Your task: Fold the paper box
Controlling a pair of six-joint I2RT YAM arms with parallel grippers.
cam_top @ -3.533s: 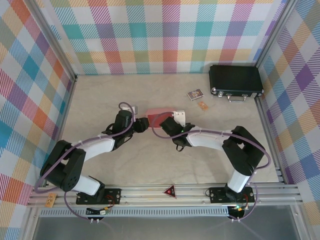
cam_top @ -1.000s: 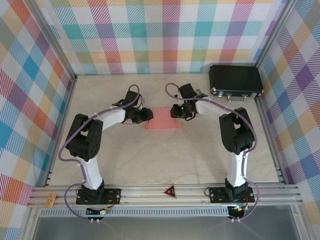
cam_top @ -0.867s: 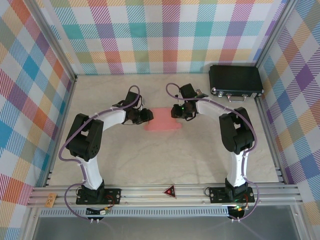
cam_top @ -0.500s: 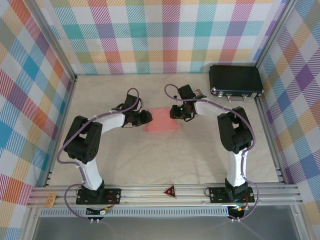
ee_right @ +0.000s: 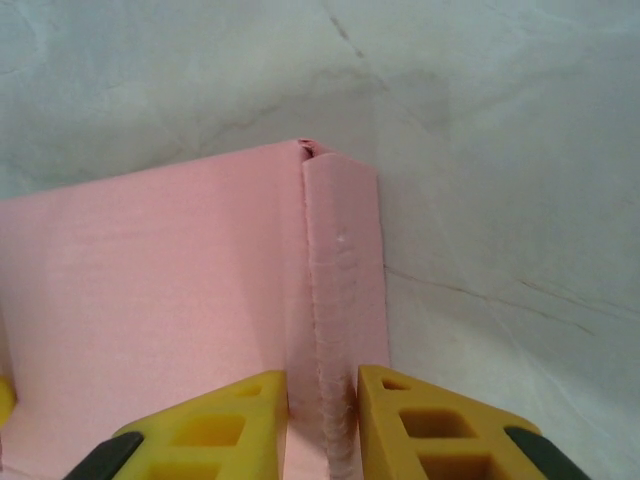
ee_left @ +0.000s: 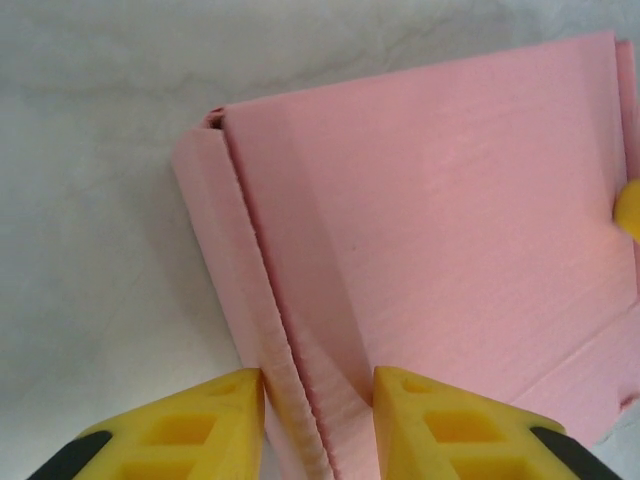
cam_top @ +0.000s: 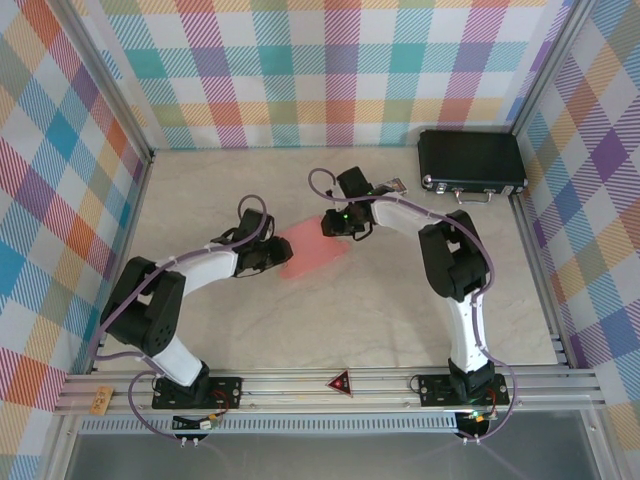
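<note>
You see the paper box (cam_top: 312, 251) just above the middle of the top view, lying skewed on the table (cam_top: 300, 330) between your two arms. Your left gripper (ee_left: 318, 385) is opening around the box's folded end wall at the bottom of its wrist frame, a yellow finger (ee_left: 190, 430) on either side of the ridge. Your right gripper (ee_right: 322, 385) pinches the opposite end wall, bottom centre of its frame. The black case (cam_top: 471, 161) sits upper right, well apart from the box
</note>
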